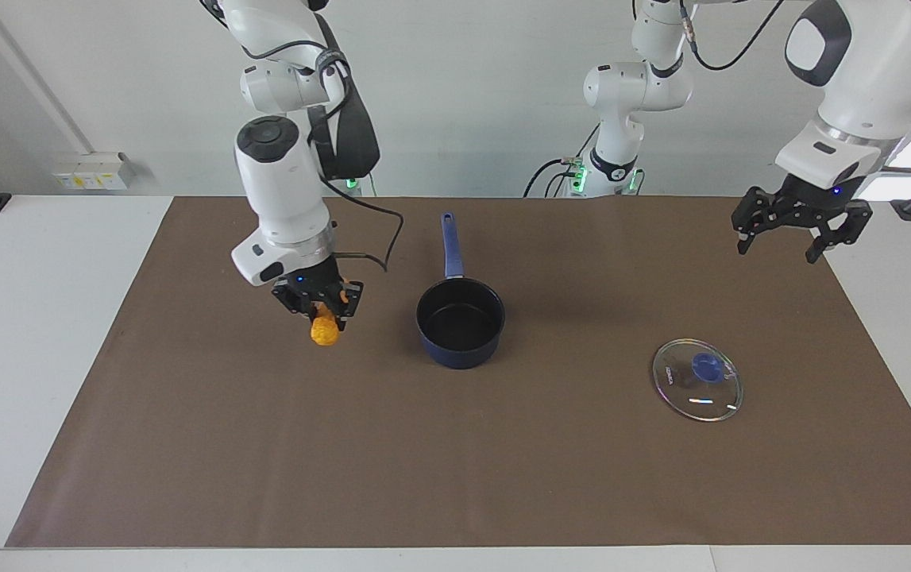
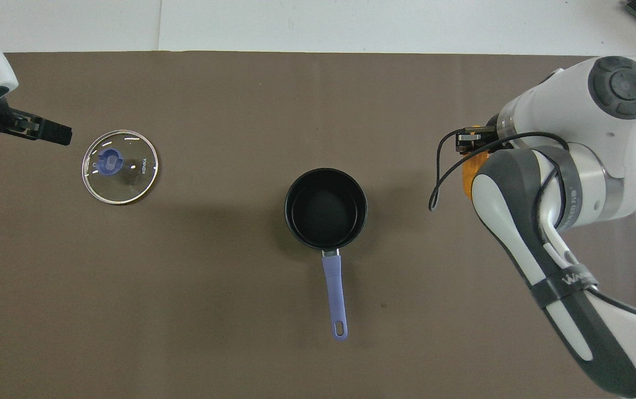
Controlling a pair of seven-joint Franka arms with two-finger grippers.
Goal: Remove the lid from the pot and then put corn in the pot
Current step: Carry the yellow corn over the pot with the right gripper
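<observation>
The dark blue pot (image 1: 460,349) (image 2: 326,208) stands open and empty mid-mat, its long handle (image 2: 334,293) pointing toward the robots. The glass lid (image 1: 697,379) (image 2: 120,167) with its blue knob lies flat on the mat toward the left arm's end. My left gripper (image 1: 777,250) (image 2: 46,132) hangs open and empty, high above the mat beside the lid. My right gripper (image 1: 324,310) (image 2: 470,137) is shut on the yellow-orange corn (image 1: 325,330) (image 2: 467,176). It holds the corn in the air over the mat, beside the pot toward the right arm's end.
A brown mat (image 1: 455,477) covers most of the white table (image 1: 18,318). A black cable (image 1: 376,238) loops off the right arm's wrist near the corn. The right arm's forearm (image 2: 545,266) covers the mat's corner in the overhead view.
</observation>
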